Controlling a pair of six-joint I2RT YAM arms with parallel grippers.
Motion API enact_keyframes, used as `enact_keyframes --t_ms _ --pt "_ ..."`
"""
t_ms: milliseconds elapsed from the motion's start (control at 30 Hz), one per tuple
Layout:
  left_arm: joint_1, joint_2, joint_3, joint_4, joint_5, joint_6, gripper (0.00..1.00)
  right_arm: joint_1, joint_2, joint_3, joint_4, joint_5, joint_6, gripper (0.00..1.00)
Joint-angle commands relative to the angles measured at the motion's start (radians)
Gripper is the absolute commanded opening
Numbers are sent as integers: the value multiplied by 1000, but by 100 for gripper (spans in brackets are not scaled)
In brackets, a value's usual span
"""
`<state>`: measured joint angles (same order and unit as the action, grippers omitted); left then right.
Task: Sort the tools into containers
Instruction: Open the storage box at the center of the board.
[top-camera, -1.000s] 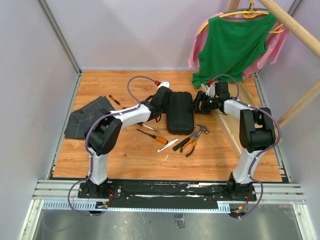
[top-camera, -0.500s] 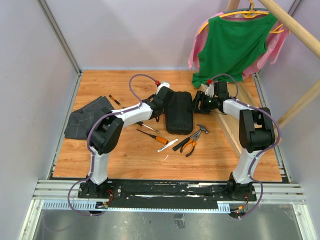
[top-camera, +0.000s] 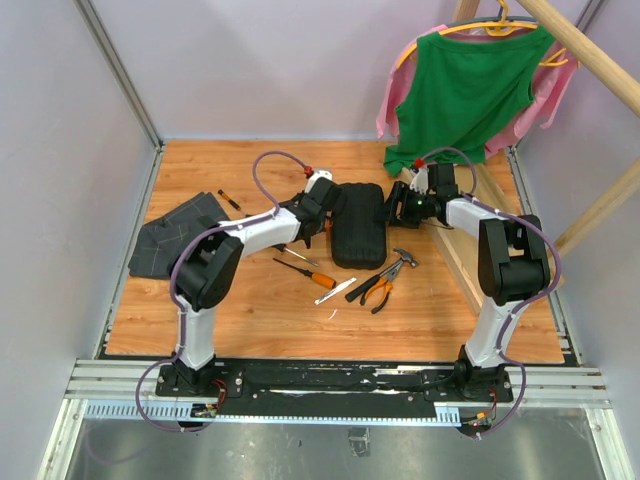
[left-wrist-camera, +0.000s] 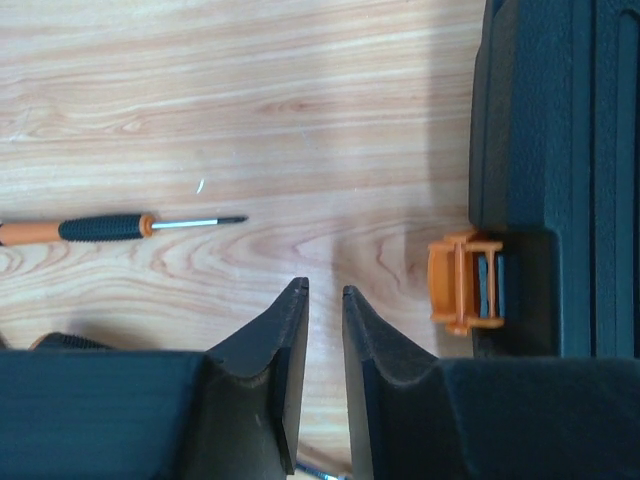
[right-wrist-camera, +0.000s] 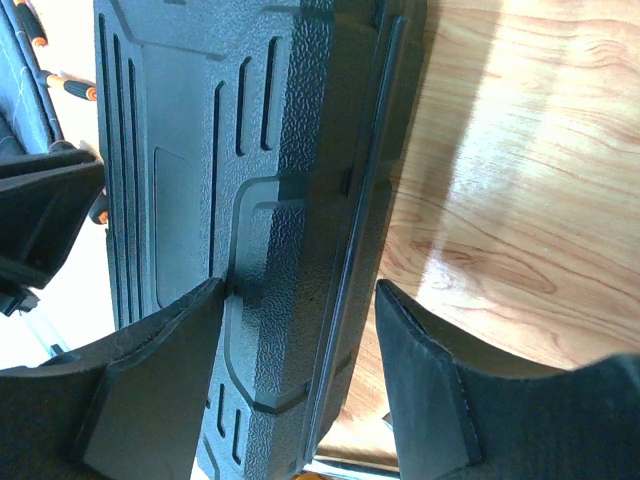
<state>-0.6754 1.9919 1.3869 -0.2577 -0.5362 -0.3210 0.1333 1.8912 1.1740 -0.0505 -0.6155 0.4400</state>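
The wooden bench (top-camera: 221, 317) is carrying the black plastic rounded-rectangle tool case (top-camera: 357, 225), which is lying closed at its middle. The right gripper (right-wrist-camera: 300, 288) is seemingly pinching the case's right edge between wide-set fingers. The left gripper (left-wrist-camera: 323, 290) has been backing slightly off the left edge, its fingers nearly together and empty. The small orange latch (left-wrist-camera: 465, 283) is sitting open just beside them, so sorting is likely waiting on lifting the lid.

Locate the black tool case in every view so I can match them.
Top external: black tool case mid-picture, on the wooden tabletop.
Left wrist: black tool case along the right edge, orange latch on its left.
Right wrist: black tool case fills the left and middle.
Shared landmark: the wooden tabletop, in all three.
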Motion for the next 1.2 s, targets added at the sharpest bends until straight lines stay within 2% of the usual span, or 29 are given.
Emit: enact_keyframes --t_ms 0,200,400,667,800,1167 --pt "13 -134 -81 109 60 -32 26 11 54 -18 -115 155 -74 62" --pt "54 -234 -189 248 261 -97 37 11 23 -14 -92 105 -66 65" --pt "66 -224 -209 315 394 -135 45 11 -30 -25 -48 64 -39 72" --pt "106 -179 -257 411 523 -216 46 10 -108 -62 -47 92 -45 81" --pt "146 -181 -315 454 551 -274 44 11 -119 -75 -46 100 -45 82" --pt "244 -154 -464 733 777 -408 44 11 -100 -63 -49 90 -47 81"
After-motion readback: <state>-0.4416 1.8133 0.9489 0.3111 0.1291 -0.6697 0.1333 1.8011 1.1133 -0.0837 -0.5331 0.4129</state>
